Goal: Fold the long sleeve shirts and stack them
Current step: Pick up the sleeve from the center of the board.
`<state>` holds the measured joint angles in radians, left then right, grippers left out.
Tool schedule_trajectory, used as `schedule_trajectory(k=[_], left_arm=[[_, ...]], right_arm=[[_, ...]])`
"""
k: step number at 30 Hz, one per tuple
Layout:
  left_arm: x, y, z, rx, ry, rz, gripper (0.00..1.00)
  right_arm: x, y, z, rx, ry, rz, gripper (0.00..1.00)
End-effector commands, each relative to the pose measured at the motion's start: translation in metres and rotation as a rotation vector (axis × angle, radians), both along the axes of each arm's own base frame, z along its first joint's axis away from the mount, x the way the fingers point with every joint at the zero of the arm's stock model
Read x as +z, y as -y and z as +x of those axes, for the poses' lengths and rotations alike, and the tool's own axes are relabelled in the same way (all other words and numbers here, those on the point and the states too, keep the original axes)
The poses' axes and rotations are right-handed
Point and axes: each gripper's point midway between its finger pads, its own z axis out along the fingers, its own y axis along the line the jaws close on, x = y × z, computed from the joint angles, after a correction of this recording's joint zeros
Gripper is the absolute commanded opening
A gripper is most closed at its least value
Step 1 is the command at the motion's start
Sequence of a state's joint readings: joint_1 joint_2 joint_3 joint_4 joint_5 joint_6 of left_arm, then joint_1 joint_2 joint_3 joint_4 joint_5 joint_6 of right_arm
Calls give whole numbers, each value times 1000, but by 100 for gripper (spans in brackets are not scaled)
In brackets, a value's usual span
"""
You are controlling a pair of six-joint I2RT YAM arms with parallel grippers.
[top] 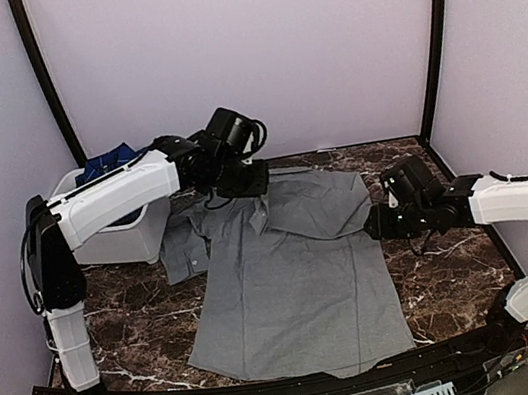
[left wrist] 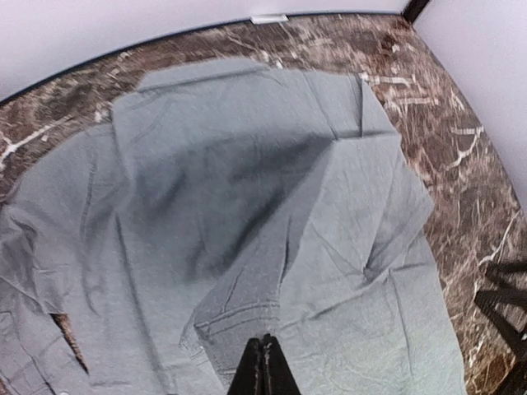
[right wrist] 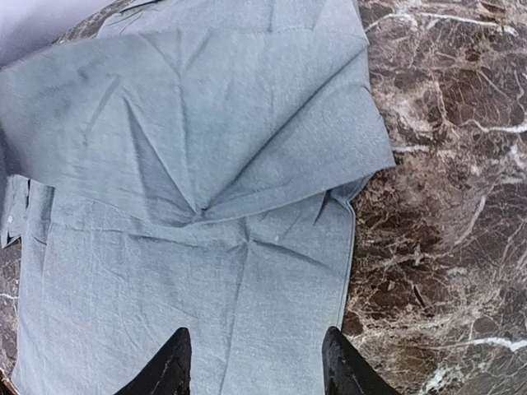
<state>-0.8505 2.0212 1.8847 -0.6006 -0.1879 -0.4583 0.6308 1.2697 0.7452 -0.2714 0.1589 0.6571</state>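
Left gripper (left wrist: 263, 364) is pinched shut on a raised fold of the grey shirt (top: 294, 284), spread on the marble table (top: 450, 278); we judge this readies a sleeve fold. Right gripper (right wrist: 255, 337) hovers half open and empty over its right edge.

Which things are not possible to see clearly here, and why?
- Top view: the plaid shirt in the tub, mostly covered by the left arm.
- Left wrist view: the left hand, shut over the cuff of the grey shirt; pinched cloth unconfirmed.
- Right wrist view: the right hand, fingers cut off by the bottom edge.
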Motion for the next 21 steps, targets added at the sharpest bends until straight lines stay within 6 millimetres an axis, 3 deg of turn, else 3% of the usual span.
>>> schedule_trajectory(k=[1, 7, 13, 21], left_arm=[[80, -51, 31, 89, 110, -116, 0], [90, -87, 49, 141, 115, -136, 0], [85, -106, 51, 168, 98, -159, 0], [84, -120, 56, 183, 92, -173, 0]], right_arm=[[-18, 14, -10, -56, -59, -22, 51], [-38, 10, -9, -64, -94, -2, 51], [-68, 7, -1, -77, -145, -34, 49], [-87, 3, 12, -88, -177, -65, 38]])
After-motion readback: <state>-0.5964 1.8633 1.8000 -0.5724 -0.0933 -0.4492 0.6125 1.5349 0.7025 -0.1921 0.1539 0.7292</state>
